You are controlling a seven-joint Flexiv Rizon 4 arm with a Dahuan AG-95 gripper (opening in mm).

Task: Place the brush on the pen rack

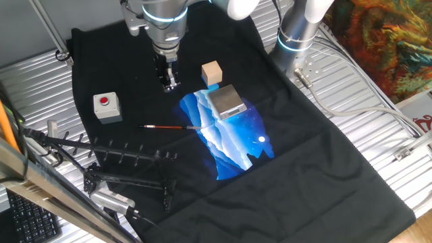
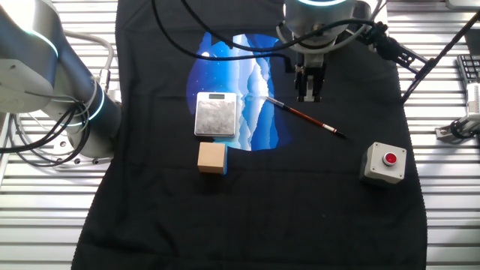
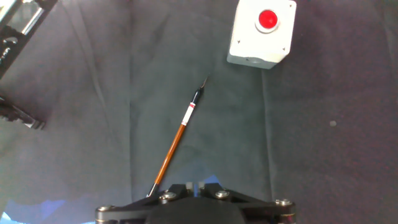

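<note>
Black cloth covered the table, with a blue and white printed picture at its middle. No brand or readable writing showed anywhere; the brush carried a small white label band near its dark end in the hand view, too small to read, and the grey box bore only a red button.

The gripper hung above the cloth, fingers pointing down, holding nothing. Its fingertips looked close together in both fixed views, but whether the jaws were clenched or released could not be told, and the hand view showed only the base of the fingers at its lower edge.

The brush lay flat on the cloth, below the jaws and a little in front of them, apart from the fingers. In the hand view it ran diagonally from just beside the finger base up and away towards the grey box, its thin dark point stopping short of that box. In the other fixed view its pale end rested at the edge of the blue print, to one side of the gripper.

The pen rack, a low black frame with a row of short pegs, stood well apart from the jaws, beyond the brush. A wooden block and a silvery square plate sat on the other side of the jaws from the grey box.
</note>
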